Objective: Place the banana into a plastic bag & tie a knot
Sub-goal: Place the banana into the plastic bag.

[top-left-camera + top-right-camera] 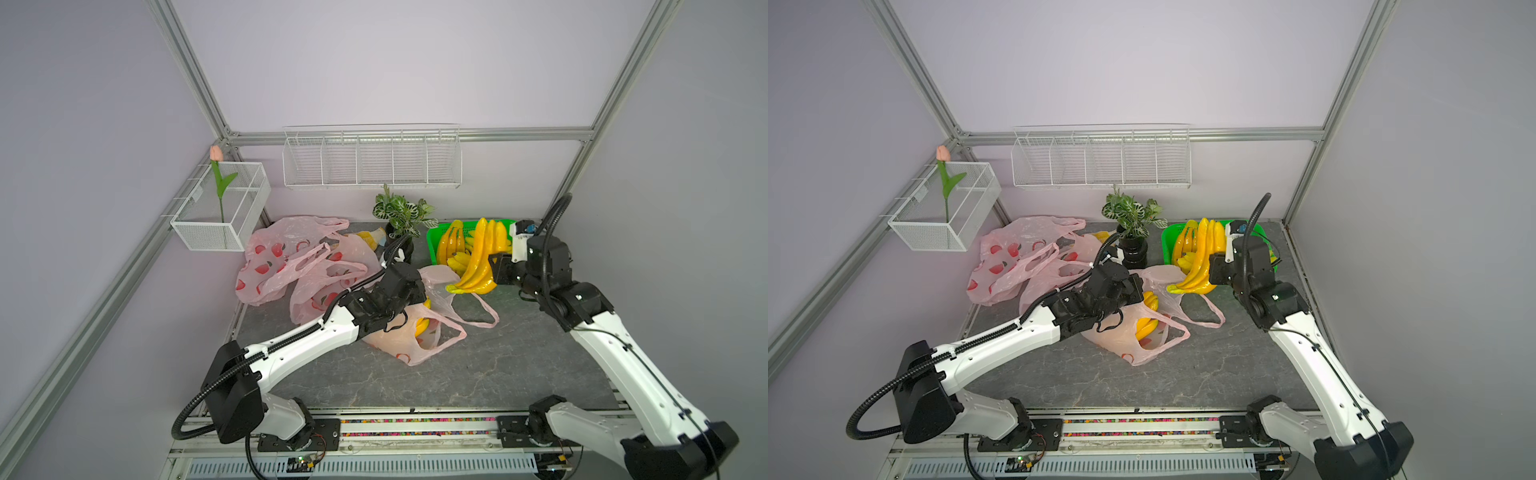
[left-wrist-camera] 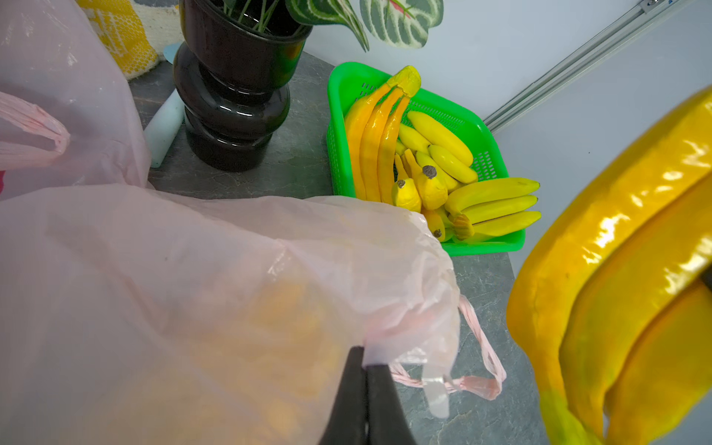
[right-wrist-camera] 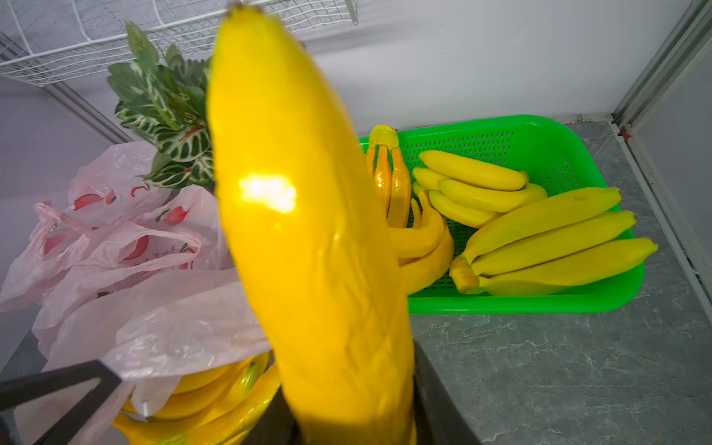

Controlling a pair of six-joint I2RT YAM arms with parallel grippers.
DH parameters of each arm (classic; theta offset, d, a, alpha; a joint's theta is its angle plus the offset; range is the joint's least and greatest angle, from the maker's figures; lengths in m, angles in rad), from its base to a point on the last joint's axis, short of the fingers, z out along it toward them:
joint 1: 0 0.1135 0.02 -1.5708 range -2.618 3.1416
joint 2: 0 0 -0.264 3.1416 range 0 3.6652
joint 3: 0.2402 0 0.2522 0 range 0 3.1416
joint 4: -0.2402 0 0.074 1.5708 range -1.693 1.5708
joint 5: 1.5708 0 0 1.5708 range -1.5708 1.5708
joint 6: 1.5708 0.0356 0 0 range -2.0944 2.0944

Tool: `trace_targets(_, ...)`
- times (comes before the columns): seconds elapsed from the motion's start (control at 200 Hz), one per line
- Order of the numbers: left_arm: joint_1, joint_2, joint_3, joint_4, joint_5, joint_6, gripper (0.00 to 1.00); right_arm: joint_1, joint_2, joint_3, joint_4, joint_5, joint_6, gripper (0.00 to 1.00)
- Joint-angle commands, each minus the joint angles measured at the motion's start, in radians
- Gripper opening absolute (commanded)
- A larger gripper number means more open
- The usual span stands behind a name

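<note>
With the banana bunch [image 3: 308,250] clamped between part-open jaws of the right gripper [image 1: 496,270] just beside the mid-surface bag [image 2: 192,269], its rim pinched in the fully closed left gripper [image 2: 364,362], risks snagging the slack mouth.

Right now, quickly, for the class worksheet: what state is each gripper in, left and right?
Left gripper: closed, pinching the edge of the bag.
Right gripper: closed on the bananas.

Grey tabletop [image 1: 498,374]: pink bags [image 1: 270,266], basket [image 1: 432,246], pot [image 1: 1134,254]
</note>
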Motion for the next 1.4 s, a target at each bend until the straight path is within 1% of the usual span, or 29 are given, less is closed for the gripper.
trace_targets(0.0,0.004,0.013,0.042,-0.025,0.010,-0.007,0.00,0.101,-0.060,-0.070,-0.063,0.157,0.049,0.30)
trace_targets(0.065,0.005,0.012,0.042,-0.024,0.016,-0.010,0.00,0.170,-0.080,-0.116,-0.068,0.217,0.079,0.30)
trace_targets(0.23,0.004,0.014,0.045,-0.031,0.031,-0.015,0.00,0.331,-0.088,-0.224,0.015,0.265,0.128,0.29)
trace_targets(0.275,0.004,0.013,0.044,-0.035,0.036,-0.013,0.00,0.349,-0.085,-0.244,0.036,0.256,0.138,0.29)
trace_targets(0.34,0.004,0.010,0.042,-0.038,0.037,-0.013,0.00,0.360,-0.083,-0.274,0.069,0.208,0.143,0.29)
trace_targets(0.42,0.004,0.005,0.038,-0.038,0.038,-0.009,0.00,0.382,-0.087,-0.306,0.082,0.227,0.147,0.29)
trace_targets(0.56,0.004,-0.001,0.033,-0.033,0.063,0.005,0.00,0.387,-0.109,-0.329,0.069,0.330,0.128,0.29)
trace_targets(0.67,0.002,-0.018,0.014,-0.025,0.071,0.007,0.00,0.383,-0.130,-0.318,0.054,0.454,0.107,0.28)
trace_targets(0.77,0.002,-0.039,-0.006,-0.014,0.075,0.011,0.00,0.376,-0.118,-0.299,0.053,0.571,0.065,0.28)
trace_targets(0.97,0.002,-0.071,-0.014,-0.008,0.079,0.029,0.00,0.365,-0.054,-0.311,0.162,0.680,-0.020,0.27)
trace_targets(1.224,0.001,-0.084,-0.016,-0.014,0.069,0.038,0.00,0.312,-0.069,-0.329,0.234,0.709,-0.112,0.26)
trace_targets(1.304,0.001,-0.081,-0.013,-0.008,0.080,0.031,0.00,0.309,-0.068,-0.332,0.238,0.694,-0.104,0.26)
trace_targets(1.394,-0.003,-0.072,-0.004,0.006,0.100,0.028,0.00,0.316,-0.051,-0.337,0.255,0.669,-0.061,0.24)
